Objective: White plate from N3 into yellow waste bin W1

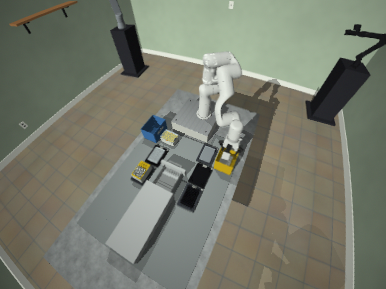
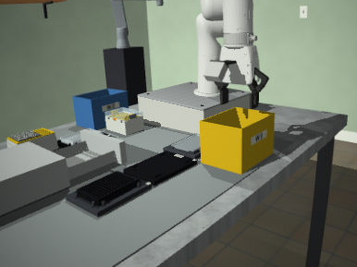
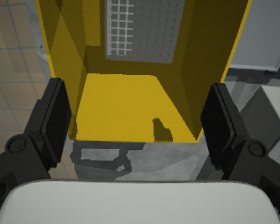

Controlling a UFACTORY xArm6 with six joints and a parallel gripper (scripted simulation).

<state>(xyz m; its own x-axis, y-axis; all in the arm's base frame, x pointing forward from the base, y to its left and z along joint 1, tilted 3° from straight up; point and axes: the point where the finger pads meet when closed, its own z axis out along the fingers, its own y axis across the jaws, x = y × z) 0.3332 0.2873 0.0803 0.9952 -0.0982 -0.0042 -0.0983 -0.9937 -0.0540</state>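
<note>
A: Where is the gripper (image 2: 241,83)?

B: It hangs straight above the yellow bin (image 2: 231,142), fingers pointing down. The fingers stand spread wide with nothing between them.

A: And the white plate (image 3: 121,16)?

B: Inside the bin. The wrist view looks down into it, and the plate's well grid shows down on the bin's floor, below the gripper and apart from both fingers. Whether it lies flat or leans on a wall, I cannot tell.

A: How does the bin stand?

B: Upright on the tabletop (image 2: 296,133), near the edge on the side away from the blue bin (image 2: 94,107). A label faces outward on one side.

A: What else is nearby?

B: Just beside the yellow bin lies a grey plate in a nest (image 2: 187,144), then a flat black tray (image 2: 159,167) and a black well plate (image 2: 108,188) in a row toward the exterior camera. The arm's grey base block (image 2: 171,105) sits behind the bin. Across the tabletop are a tip box with yellow tips (image 2: 121,119) and a long grey housing (image 1: 142,219).
</note>
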